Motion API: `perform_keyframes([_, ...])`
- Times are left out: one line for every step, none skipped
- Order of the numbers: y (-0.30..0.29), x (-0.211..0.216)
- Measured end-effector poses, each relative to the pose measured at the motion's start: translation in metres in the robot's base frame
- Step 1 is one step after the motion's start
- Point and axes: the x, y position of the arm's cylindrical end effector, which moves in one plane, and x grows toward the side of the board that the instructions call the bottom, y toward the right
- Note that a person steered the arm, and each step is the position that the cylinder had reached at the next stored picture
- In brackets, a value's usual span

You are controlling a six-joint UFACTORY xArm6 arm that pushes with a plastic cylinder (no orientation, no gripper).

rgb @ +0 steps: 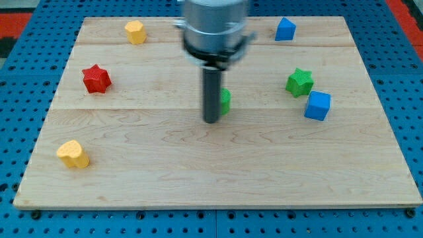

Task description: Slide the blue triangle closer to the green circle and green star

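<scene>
The blue triangle (285,30) sits near the view's top edge, right of centre. The green star (299,82) is at the right, below the triangle. The green circle (225,101) is at the board's middle, mostly hidden behind my rod. My tip (211,121) rests on the board just left of and slightly below the green circle, touching or nearly touching it. The tip is far below and left of the blue triangle.
A blue cube (318,106) lies just below and right of the green star. A red star (96,79) is at the left. A yellow block (135,32) is at top left and a yellow heart (73,154) at bottom left. The wooden board (198,178) ends at a blue pegboard.
</scene>
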Motion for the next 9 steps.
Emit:
perform_keyframes([-0.001, -0.018])
perform_keyframes([0.1, -0.026])
perform_keyframes([0.125, -0.035])
perform_keyframes([0.077, -0.049])
perform_keyframes([0.092, -0.1])
perform_keyframes([0.178, -0.143])
perform_keyframes([0.264, -0.203])
perform_keyframes([0.227, -0.262])
perform_keyframes([0.191, -0.253])
